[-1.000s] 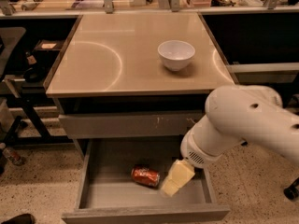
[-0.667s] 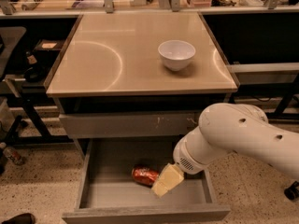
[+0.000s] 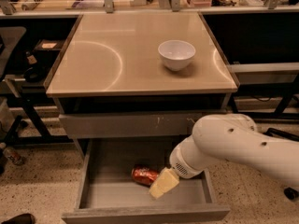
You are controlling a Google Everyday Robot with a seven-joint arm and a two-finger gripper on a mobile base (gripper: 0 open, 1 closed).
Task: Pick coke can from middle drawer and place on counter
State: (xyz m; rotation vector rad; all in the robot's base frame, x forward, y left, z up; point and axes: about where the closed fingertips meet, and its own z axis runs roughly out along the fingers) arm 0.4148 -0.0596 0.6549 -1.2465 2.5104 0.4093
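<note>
The coke can (image 3: 144, 175) lies on its side inside the open middle drawer (image 3: 117, 195), near the drawer's centre. My gripper (image 3: 162, 183) reaches down into the drawer from the right on a thick white arm. Its cream-coloured end sits just right of the can, touching or nearly touching it. The glossy tan counter (image 3: 117, 55) is above, with a white bowl (image 3: 176, 54) on its right half.
A closed grey drawer front with pale scuffs (image 3: 135, 123) sits just above the open drawer. Dark shelving and table legs flank the cabinet on both sides. A cluttered bench runs along the back. The floor is speckled.
My arm has swung left and lower into the drawer, bringing the gripper from right of the can to right beside it. The can has not moved.
</note>
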